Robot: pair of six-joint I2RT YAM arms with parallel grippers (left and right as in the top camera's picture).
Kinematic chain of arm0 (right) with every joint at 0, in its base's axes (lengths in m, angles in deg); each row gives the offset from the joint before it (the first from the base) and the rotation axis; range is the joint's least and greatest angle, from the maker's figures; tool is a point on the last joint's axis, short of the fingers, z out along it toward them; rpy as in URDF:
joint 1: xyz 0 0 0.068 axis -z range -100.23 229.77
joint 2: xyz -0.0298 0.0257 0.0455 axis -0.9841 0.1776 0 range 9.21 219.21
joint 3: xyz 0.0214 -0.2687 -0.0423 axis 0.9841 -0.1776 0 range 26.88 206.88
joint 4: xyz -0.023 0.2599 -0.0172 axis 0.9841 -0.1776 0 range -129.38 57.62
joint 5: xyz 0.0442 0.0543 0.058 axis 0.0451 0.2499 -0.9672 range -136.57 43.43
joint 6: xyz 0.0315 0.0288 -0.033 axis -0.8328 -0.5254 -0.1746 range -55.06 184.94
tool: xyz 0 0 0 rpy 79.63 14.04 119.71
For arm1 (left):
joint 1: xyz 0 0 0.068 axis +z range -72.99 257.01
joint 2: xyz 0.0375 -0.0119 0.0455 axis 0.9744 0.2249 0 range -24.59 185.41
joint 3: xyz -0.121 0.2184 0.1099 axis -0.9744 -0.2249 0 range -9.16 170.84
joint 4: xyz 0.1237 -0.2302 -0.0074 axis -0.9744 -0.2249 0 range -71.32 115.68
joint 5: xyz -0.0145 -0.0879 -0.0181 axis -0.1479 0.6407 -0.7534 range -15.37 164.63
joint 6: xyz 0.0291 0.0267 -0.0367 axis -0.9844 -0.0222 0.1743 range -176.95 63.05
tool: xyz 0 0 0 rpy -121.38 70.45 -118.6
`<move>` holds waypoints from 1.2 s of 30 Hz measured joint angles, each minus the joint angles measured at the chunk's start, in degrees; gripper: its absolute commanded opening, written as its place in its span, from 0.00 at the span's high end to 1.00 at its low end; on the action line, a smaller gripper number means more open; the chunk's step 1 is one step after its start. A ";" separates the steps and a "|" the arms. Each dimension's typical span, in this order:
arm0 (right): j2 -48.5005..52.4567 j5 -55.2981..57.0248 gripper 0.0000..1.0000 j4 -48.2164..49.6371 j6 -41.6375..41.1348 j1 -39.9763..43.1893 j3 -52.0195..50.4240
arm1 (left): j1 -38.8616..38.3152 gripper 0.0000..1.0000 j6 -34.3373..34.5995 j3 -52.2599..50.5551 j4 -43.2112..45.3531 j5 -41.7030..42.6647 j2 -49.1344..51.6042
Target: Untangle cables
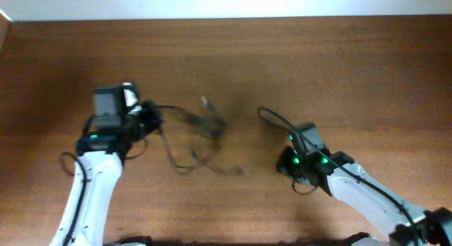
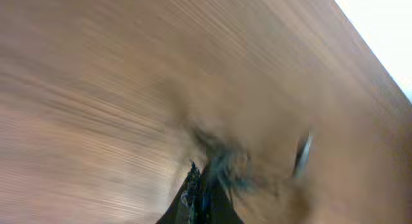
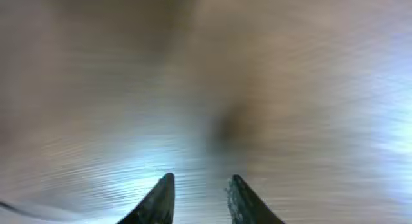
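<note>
Brown wood-grain worktop (image 1: 226,55) fills nearly the whole scene, with a pale strip of wall (image 1: 226,2) along the far edge; apart from the two arms and the cords, nothing stands on it. The cables (image 1: 212,126) lie left of centre as a loose, blurred tangle that trails from the left gripper (image 1: 150,117) out toward the middle. A small plug (image 1: 205,102) shows at the far side of the tangle. The left gripper is closed tight and the cords run straight off its tip, so it appears to be pinching them. Its wrist view is smeared, showing only a dark knot just past the fingers. The right gripper (image 3: 199,179) stands well apart from the tangle, its jaws parted by a narrow gap with nothing between them. A dark loop of wire (image 1: 270,117) sits just beside it; I cannot tell whether that is a task cord or the arm's own lead. Risks as I judge them: with only one end held, a pull from the left would drag the whole bundle across the smooth wood, cinching the crossing rather than opening it. The right gripper could also close on its own wiring by mistake. A thin cord may also slip out of the pinch.
</note>
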 measured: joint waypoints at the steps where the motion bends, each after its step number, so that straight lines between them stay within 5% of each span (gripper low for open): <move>1: -0.17 1.29 0.64 0.70 -0.09 0.02 -0.04 | 1.07 1.00 0.02 0.17 -1.36 -2.60 -1.03; 4: -0.11 3.91 0.53 0.79 -0.31 -0.02 -0.02 | -0.17 1.00 0.00 0.39 -5.75 -4.09 -1.40; 6: -0.15 4.79 0.37 0.90 -0.66 -0.02 0.09 | -0.26 1.00 0.02 0.48 -9.44 -4.90 -1.38; 11: -0.20 2.21 0.33 4.52 -1.60 -0.07 0.28 | -1.51 1.00 -2.16 0.50 -10.75 -3.76 0.07; 15: -0.02 -7.58 0.19 12.26 7.45 -0.07 -0.04 | -9.05 1.00 -19.50 0.50 -5.20 5.05 4.42; 18: 0.00 -22.08 0.12 17.94 20.04 -0.07 -0.04 | -14.38 1.00 -40.24 0.48 -4.42 20.94 7.78; 23: -1.64 -38.03 0.12 18.93 25.07 1.46 -0.04 | -15.17 1.00 -49.31 0.50 -1.77 28.98 7.96; 26: -3.72 -39.50 0.12 21.42 19.65 2.25 0.61 | -15.17 1.00 -50.71 0.50 -1.57 31.19 7.96; 31: -3.78 -24.85 0.06 21.35 -0.83 2.25 0.72 | -15.17 1.00 -51.32 0.50 -1.55 36.74 7.96; 36: -3.78 -16.87 0.04 21.35 -11.54 2.23 0.72 | -15.17 1.00 -51.34 0.50 -1.36 48.30 7.98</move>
